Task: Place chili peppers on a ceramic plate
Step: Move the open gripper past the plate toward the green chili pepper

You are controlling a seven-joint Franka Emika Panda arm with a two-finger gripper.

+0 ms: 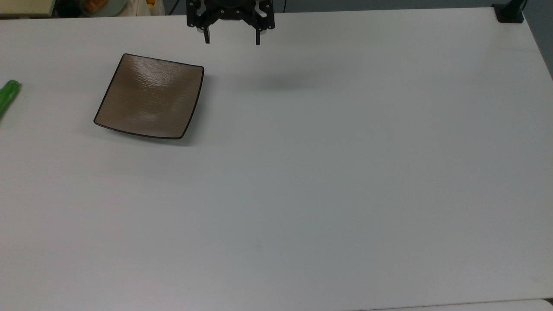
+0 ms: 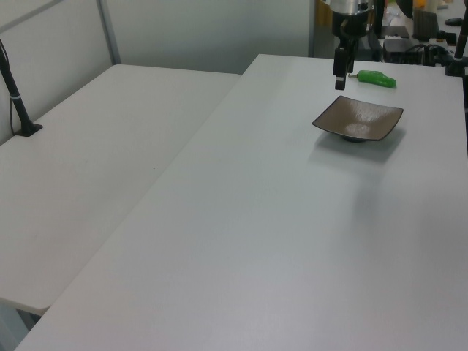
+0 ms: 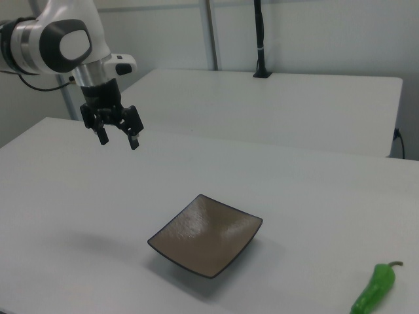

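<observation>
A square glossy brown ceramic plate (image 1: 151, 96) (image 2: 359, 118) (image 3: 205, 234) with a thin dark rim lies on the white table and holds nothing. The green chili pepper (image 1: 7, 97) (image 2: 377, 78) (image 3: 376, 288) lies on the table apart from the plate, at the top view's left edge and at the right view's lower right. My gripper (image 1: 232, 41) (image 3: 118, 139) hangs open and empty in the air, well above the table. In the top view it is up and to the right of the plate. In the left view it (image 2: 340, 76) hangs beyond the plate's far left corner.
The white table (image 1: 324, 181) spreads wide toward the top view's right and bottom. A black post base (image 1: 510, 15) sits at its far right corner. A second white table (image 2: 95, 146) adjoins it at the left view's left. Cluttered items (image 2: 420, 29) stand beyond the pepper.
</observation>
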